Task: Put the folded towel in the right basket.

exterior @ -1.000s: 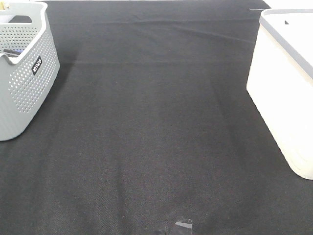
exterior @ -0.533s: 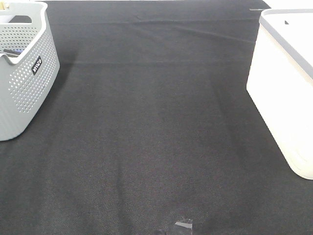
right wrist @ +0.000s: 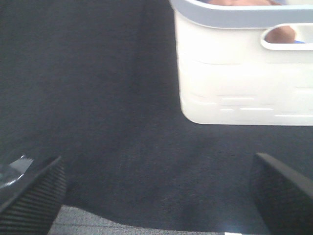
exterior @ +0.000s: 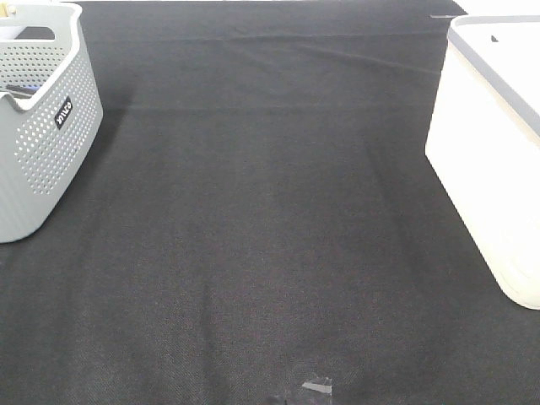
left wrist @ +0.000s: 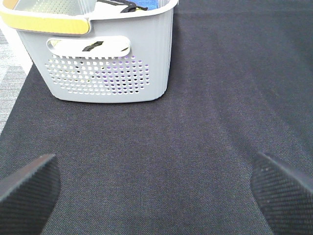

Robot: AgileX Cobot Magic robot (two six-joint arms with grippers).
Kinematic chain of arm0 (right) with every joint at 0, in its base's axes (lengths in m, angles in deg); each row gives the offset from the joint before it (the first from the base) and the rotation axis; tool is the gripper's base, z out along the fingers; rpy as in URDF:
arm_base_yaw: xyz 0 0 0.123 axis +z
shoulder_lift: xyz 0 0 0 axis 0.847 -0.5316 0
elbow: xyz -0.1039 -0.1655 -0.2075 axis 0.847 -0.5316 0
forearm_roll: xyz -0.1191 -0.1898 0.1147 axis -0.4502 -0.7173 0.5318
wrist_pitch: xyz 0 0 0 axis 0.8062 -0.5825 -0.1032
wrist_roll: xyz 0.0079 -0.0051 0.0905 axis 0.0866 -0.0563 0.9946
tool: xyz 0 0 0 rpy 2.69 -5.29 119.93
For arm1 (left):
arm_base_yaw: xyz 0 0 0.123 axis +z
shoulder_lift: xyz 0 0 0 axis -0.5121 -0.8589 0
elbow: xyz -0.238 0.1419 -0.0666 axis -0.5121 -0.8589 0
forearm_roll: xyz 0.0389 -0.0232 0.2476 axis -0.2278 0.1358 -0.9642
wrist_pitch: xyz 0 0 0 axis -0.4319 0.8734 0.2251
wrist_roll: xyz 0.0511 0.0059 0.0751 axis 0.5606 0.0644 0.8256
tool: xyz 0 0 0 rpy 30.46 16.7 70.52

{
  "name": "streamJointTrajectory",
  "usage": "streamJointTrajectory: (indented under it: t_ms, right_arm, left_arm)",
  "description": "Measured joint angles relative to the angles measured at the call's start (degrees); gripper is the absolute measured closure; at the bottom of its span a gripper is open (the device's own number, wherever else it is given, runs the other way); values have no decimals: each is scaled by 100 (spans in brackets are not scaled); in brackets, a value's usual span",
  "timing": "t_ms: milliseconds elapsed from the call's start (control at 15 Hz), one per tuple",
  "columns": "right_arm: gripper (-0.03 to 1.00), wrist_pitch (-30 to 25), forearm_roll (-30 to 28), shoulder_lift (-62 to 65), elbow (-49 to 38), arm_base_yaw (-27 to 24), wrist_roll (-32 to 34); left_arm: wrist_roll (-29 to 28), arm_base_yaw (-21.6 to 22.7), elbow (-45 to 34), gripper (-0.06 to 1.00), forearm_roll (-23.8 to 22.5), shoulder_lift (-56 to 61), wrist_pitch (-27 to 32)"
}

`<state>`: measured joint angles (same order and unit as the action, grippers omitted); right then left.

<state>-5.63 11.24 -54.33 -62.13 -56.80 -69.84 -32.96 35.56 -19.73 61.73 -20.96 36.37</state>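
Note:
The right basket is white with a grey-blue rim and stands at the right edge of the black cloth. It also shows in the right wrist view, where something peach-coloured shows through its handle slot; I cannot tell whether it is the folded towel. No towel lies on the cloth. My left gripper is open and empty, high over the cloth in front of the grey basket. My right gripper is open and empty, short of the white basket. Neither gripper shows in the exterior view.
The grey perforated basket stands at the far left with blue and black items inside. A black cloth covers the table. A small clear tape piece lies near the front edge.

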Motion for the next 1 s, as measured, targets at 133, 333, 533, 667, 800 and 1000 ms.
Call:
streamJointTrajectory:
  t_ms: [133,333,533,667,800,1000]
  right_arm:
    - [-1,0,6,0,0,-120,0]
    - [-1,0,6,0,0,-120,0]
    - [-1,0,6,0,0,-120,0]
    - [-1,0,6,0,0,-120,0]
    - [-1,0,6,0,0,-120,0]
    - [-1,0,6,0,0,-120,0]
  left_arm:
    - [0,0,0,-4,0,0,0]
    - [0,0,0,-4,0,0,0]
    - [0,0,0,-4,0,0,0]
    - [0,0,0,-4,0,0,0]
    - [0,0,0,-4,0,0,0]
    - [0,0,0,-4,0,0,0]
